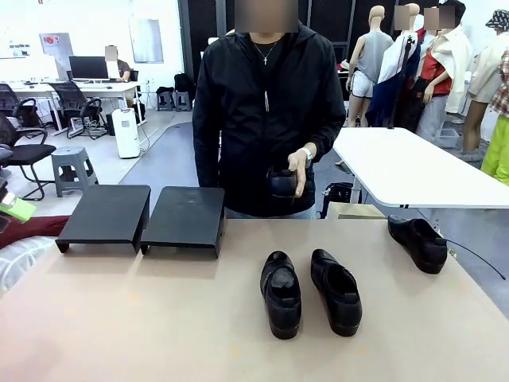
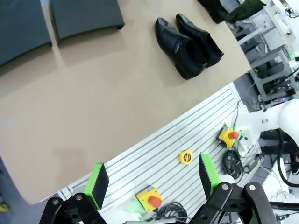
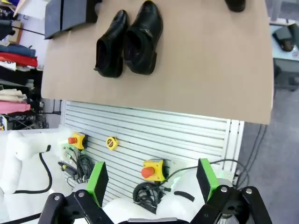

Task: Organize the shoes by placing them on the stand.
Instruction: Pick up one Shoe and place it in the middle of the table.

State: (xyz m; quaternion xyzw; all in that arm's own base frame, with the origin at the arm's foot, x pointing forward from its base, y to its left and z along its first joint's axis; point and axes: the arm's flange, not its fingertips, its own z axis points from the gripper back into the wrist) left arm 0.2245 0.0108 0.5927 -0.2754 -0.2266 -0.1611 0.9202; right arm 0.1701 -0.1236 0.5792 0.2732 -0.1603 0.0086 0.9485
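Note:
Two black shoes lie side by side in the middle of the table, one on the left (image 1: 281, 294) and one on the right (image 1: 336, 291); the pair also shows in the left wrist view (image 2: 187, 42) and the right wrist view (image 3: 128, 39). A third shoe (image 1: 417, 241) rests near the table's far right edge. The person at the far side holds another shoe (image 1: 281, 182) in a hand (image 1: 299, 169) above the table's far edge. The stand's two black units (image 1: 105, 216) (image 1: 184, 217) sit at the far left with bare tops. My left gripper (image 2: 154, 182) and right gripper (image 3: 152, 179) both stand open, back over the robot's base with nothing between the fingers.
The tabletop (image 1: 159, 318) is brown board. Below its near edge lies a slatted panel (image 2: 154, 154) with yellow emergency-stop boxes (image 3: 153, 169) and cables. A white table (image 1: 413, 163) stands behind at the right, with chairs and a stool (image 1: 73, 169) at the back left.

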